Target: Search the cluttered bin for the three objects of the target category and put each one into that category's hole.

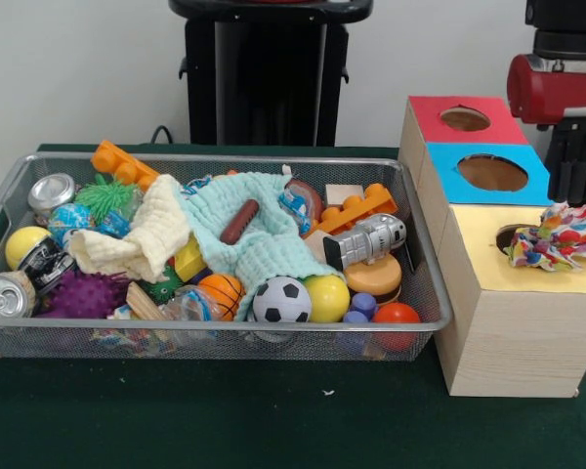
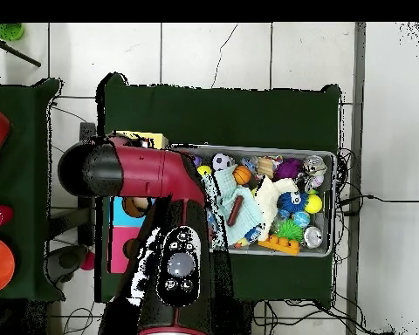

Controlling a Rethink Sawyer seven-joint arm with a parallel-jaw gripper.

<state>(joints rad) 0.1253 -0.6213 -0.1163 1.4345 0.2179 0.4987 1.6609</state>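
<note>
One bright multicolour fabric piece (image 1: 559, 234) lies scrunched on the yellow-topped box (image 1: 488, 269), covering most of its round dark hole (image 1: 509, 235). The red and black arm (image 1: 557, 88) hangs just above and behind it at the right edge. Its black lower end (image 1: 576, 161), where the gripper is, is in view above the fabric. The wire mesh bin (image 1: 425, 256) stands left of the boxes, full of toys. A small blue and red patterned bit (image 1: 295, 202) shows by the mint cloth; I cannot tell what it is. In the overhead view the arm (image 2: 161, 218) hides the gripper and part of the boxes.
A blue-topped box (image 1: 491, 173) and a red-topped box (image 1: 466, 119) stand behind the yellow one. In the bin lie a pale-yellow cloth (image 1: 142, 239), a mint-green cloth (image 1: 259, 234), balls, cans, orange bricks and a toy robot (image 1: 366, 239). The bin also shows in the overhead view (image 2: 333, 205).
</note>
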